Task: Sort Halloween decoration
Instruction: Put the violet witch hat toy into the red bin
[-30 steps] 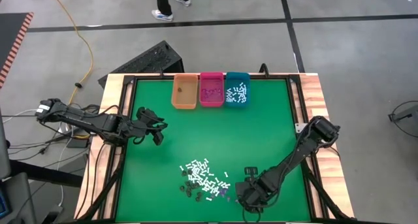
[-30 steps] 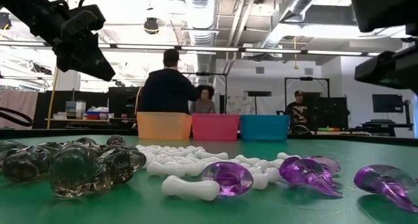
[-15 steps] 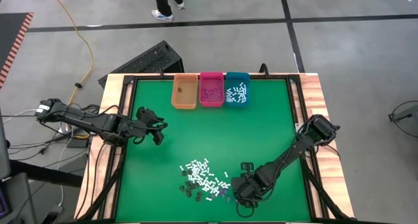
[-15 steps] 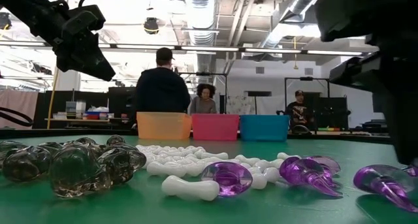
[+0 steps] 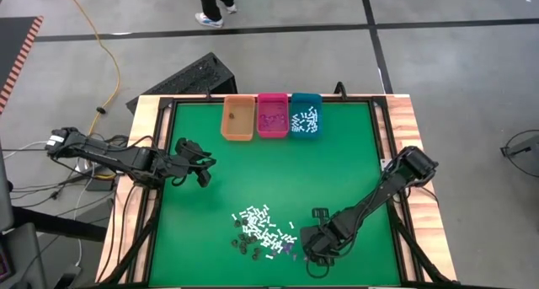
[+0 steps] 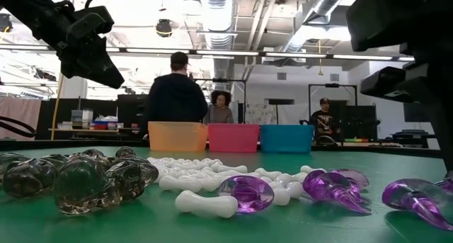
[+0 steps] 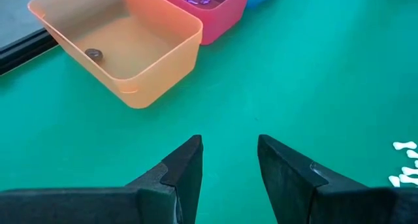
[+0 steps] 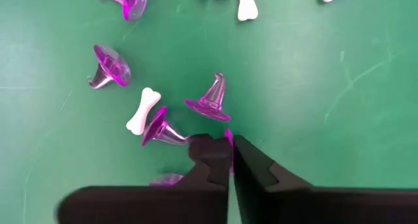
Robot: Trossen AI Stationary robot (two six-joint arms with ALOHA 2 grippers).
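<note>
We see the right gripper (image 5: 317, 240) down at the green table (image 5: 345, 154), at the five o'clock edge of the Halloween decoration pile (image 5: 263, 232), which lies low on the mat toward six o'clock. In the right wrist view its two dark fingers (image 8: 210, 160) are pressed almost together with a thin sliver of a purple hat (image 8: 228, 138) caught between the tips. Just beside the tips lie more purple hats (image 8: 210, 101) and a white bone (image 8: 143, 110), all loose on the mat.

From table height we see the pile close up: dark translucent skulls (image 6: 78, 179) at nine o'clock, white bones (image 6: 207, 202) in the middle and purple hats (image 6: 249, 192) toward three o'clock.

The left gripper (image 5: 205, 169) hovers above the mat at about nine o'clock, well apart from the pile. In the left wrist view its fingers (image 7: 185, 168) stand spread with bare mat between them.

At twelve o'clock three bins stand touching side by side: the orange bin (image 5: 237, 119) with one dark piece in it, the pink bin (image 5: 272, 115) with purple pieces, and the teal bin (image 5: 305, 115) with white bones.

Beyond the table we see people (image 6: 177, 94) in the room, one with the back turned to us.
</note>
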